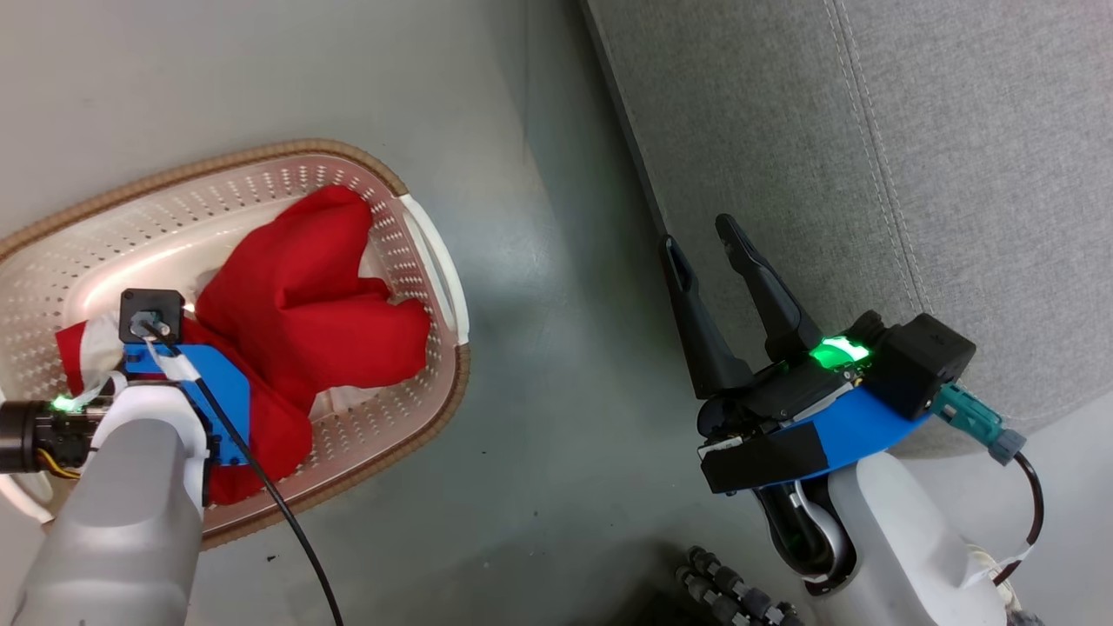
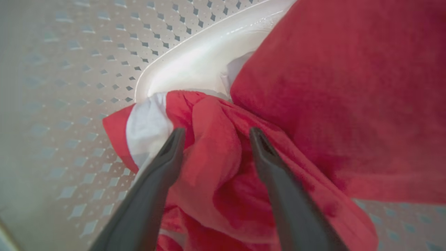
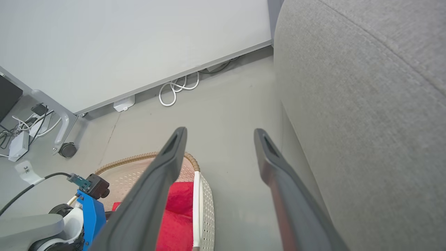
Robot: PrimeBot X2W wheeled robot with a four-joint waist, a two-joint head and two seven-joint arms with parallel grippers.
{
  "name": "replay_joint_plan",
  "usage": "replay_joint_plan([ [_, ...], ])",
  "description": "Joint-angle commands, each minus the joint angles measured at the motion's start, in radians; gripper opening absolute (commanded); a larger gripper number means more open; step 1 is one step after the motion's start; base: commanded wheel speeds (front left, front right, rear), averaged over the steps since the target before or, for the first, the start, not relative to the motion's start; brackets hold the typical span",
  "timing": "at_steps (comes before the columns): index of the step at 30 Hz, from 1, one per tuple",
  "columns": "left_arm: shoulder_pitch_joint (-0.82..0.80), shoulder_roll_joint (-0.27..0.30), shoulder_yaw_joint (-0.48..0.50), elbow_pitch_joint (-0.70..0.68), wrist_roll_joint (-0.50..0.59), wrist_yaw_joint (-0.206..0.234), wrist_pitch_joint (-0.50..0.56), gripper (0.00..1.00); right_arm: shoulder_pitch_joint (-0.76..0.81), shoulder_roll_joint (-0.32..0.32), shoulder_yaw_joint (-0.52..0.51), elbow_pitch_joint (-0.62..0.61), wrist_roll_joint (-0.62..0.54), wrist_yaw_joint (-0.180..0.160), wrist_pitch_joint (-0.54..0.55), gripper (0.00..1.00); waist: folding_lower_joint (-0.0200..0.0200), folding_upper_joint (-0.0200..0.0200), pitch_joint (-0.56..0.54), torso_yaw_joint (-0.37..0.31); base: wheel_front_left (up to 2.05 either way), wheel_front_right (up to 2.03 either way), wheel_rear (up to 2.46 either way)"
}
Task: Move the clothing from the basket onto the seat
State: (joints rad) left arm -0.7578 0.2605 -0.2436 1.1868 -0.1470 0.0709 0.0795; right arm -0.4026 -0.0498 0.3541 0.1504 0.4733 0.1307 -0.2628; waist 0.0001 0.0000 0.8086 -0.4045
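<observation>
bright red soft clothing in the cream perforated basket is straddled by the released fingers of the left gripper; closing seems needed next.

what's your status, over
Left gripper open, astride clothing in basket. Right gripper open, empty, beside seat. No obstruction seen.

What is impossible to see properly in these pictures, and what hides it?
- Head view: the fingers of the left hand, behind its blue wrist mount.
- Head and left wrist views: how many bright red fabric garments there are; their folds overlap.
- Head view: the left end of the oval cream perforated plastic basket, past the edge and behind the pale forearm.
- Head view: most of the large grey upholstered seat, beyond the top and right edges.
</observation>
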Motion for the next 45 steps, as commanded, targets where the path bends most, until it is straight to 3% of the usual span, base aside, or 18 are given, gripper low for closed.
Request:
replay_joint_plan([
  [1,-0.019,0.011,-0.007,0.006,0.009,0.012,0.011,1.0,-0.014,-0.001,0.003,-0.005,0.005,0.0,-0.003,1.0,-0.0001,0.0,0.012,-0.008,0.0,0.0,0.0],
  [11,-0.036,0.032,-0.052,0.043,0.037,0.042,0.091,1.0,-0.021,-0.001,0.023,-0.011,0.03,0.0,-0.003,1.0,-0.0001,0.0,0.034,-0.012,0.0,0.0,0.0],
  [12,-0.039,0.033,-0.059,0.046,0.041,0.039,0.103,0.77,-0.022,-0.001,0.024,-0.011,0.033,0.0,-0.003,1.0,-0.0001,0.0,0.034,-0.012,0.0,0.0,0.0],
  [14,-0.044,0.034,-0.073,0.048,0.048,0.033,0.115,0.0,-0.024,-0.001,0.025,-0.01,0.034,0.0,-0.003,1.0,-0.0001,0.0,0.036,-0.012,0.0,0.0,0.0],
  [27,-0.043,0.041,-0.078,0.052,0.015,-0.005,0.111,0.0,-0.025,-0.001,0.026,-0.003,0.041,0.0,-0.003,1.0,-0.0001,0.0,0.019,-0.008,0.0,0.0,0.0],
  [45,0.018,-0.132,-0.037,0.059,-0.096,-0.034,-0.035,0.0,0.004,-0.002,-0.02,0.063,-0.06,0.0,-0.003,1.0,-0.0001,0.0,-0.213,0.136,0.0,0.0,0.0],
])
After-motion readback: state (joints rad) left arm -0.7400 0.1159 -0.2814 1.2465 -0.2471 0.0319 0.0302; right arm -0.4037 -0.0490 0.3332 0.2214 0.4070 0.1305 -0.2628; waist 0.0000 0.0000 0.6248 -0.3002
